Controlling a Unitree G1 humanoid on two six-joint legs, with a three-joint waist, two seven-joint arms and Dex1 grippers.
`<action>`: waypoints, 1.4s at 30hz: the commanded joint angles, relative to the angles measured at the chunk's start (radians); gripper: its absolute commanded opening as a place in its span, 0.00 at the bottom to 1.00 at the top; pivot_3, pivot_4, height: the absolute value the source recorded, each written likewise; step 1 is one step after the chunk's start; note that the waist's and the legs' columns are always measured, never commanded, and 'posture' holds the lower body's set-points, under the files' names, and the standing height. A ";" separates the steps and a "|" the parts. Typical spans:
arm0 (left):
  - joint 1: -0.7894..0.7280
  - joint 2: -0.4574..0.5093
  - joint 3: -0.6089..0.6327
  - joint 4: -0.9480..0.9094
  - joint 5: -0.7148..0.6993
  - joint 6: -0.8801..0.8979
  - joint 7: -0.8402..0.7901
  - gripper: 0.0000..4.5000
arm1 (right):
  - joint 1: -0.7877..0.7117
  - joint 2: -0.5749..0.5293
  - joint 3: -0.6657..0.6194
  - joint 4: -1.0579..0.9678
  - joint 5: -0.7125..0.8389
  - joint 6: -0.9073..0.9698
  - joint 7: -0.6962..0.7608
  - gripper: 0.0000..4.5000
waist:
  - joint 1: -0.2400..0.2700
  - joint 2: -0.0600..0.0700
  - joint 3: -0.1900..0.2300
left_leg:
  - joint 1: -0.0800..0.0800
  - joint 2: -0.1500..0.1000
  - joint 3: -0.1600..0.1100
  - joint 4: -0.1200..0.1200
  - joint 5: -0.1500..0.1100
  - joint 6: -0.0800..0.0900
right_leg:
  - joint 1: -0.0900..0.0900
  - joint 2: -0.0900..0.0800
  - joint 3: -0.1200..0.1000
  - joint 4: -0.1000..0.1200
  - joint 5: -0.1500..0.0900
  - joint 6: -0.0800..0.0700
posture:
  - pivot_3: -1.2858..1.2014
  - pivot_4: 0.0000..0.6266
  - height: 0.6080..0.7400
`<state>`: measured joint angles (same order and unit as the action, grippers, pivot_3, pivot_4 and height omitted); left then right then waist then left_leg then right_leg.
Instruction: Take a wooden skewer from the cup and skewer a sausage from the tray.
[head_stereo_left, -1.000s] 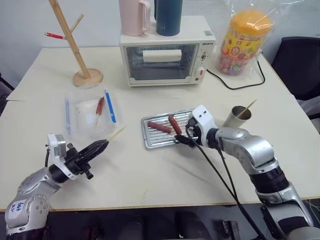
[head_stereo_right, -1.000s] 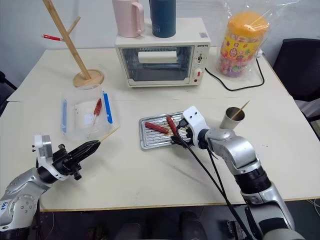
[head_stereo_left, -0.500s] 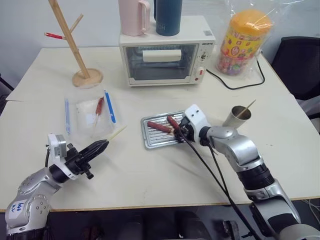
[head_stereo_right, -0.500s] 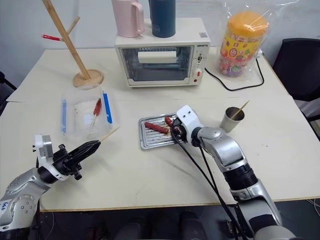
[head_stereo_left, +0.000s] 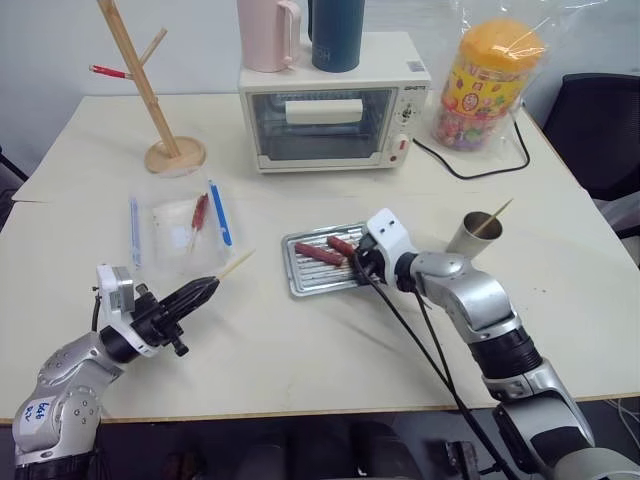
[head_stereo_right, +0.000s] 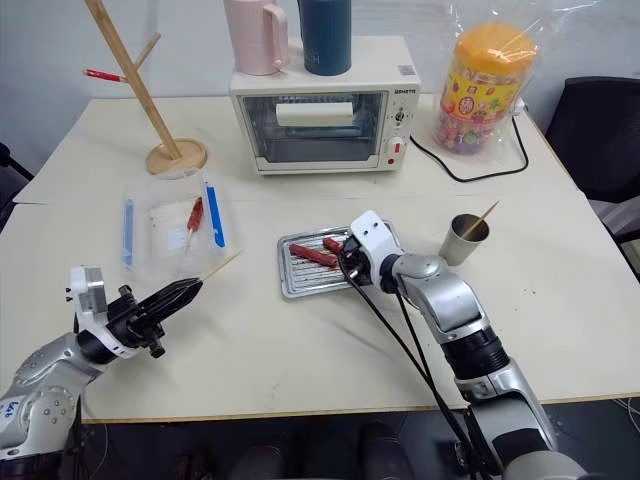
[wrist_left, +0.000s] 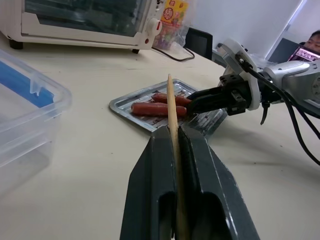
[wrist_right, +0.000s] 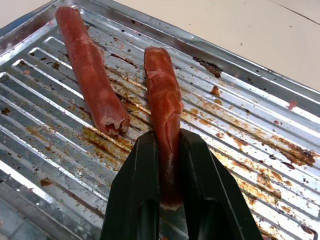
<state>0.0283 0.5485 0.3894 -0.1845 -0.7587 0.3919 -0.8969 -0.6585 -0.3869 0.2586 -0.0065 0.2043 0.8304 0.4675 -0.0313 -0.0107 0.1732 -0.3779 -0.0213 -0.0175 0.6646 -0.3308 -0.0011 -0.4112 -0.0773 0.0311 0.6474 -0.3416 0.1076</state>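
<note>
The silver tray (head_stereo_left: 306, 283) lies mid-table with two reddish-brown sausages. My right gripper (head_stereo_left: 356, 263) reaches onto its right end and is shut on the near end of the right sausage (wrist_right: 163, 97), which rests on the ridged floor. The other sausage (wrist_right: 89, 75) lies free beside it. Over the table's front left my left gripper (head_stereo_left: 205, 289) is shut on a wooden skewer (wrist_left: 171, 107), whose point aims toward the tray. The grey steel cup (head_stereo_left: 474, 237) stands right of the tray with one skewer (head_stereo_left: 496, 213) leaning in it.
A clear plastic container (head_stereo_left: 178, 228) holding a skewered sausage sits left of the tray. At the back stand a toaster oven (head_stereo_left: 335, 115) topped by a pink mug (head_stereo_left: 268, 35) and teal tumbler (head_stereo_left: 337, 35), a wooden stand (head_stereo_left: 150, 95), and a bagged candy jar (head_stereo_left: 490, 85).
My right gripper's fingers, open by the tray's right rim a second ago, have shut on the right sausage, which has turned slightly. The left gripper and its skewer have stayed still.
</note>
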 joint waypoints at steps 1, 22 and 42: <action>-0.010 0.005 0.006 -0.011 -0.002 -0.018 -0.009 0.00 | 0.004 -0.006 -0.029 -0.019 -0.010 -0.004 0.008 0.12 | 0.000 0.000 0.000 | 0.000 0.000 0.000 0.000 0.000 0.000 | 0.000 0.000 0.000 0.000 0.000 0.000 | 0.52 0.24 1.00; -0.154 0.192 -0.180 0.030 0.117 -0.081 -0.326 0.00 | 0.140 -0.454 -0.197 -0.230 0.190 -0.563 0.767 0.12 | 0.004 -0.001 0.001 | 0.000 0.000 0.000 -0.001 0.000 0.001 | 0.003 0.001 -0.002 -0.003 0.000 0.000 | 0.52 0.24 1.00; -0.409 0.173 -0.352 0.068 0.144 0.002 -0.407 0.00 | 0.240 -0.522 -0.216 -0.395 0.231 -0.420 0.766 0.12 | 0.005 0.000 0.001 | 0.001 0.000 0.000 0.001 0.000 0.000 | 0.002 0.000 0.000 -0.002 0.000 0.000 | 0.52 0.24 1.00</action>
<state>-0.3690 0.7200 0.0305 -0.1082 -0.6228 0.4048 -1.3098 -0.4176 -0.9049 0.0756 -0.3659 0.4126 0.4044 1.2425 -0.0266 -0.0109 0.1746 -0.3774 -0.0209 -0.0177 0.6656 -0.3310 -0.0007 -0.4092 -0.0770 0.0307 0.6459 -0.3414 0.1079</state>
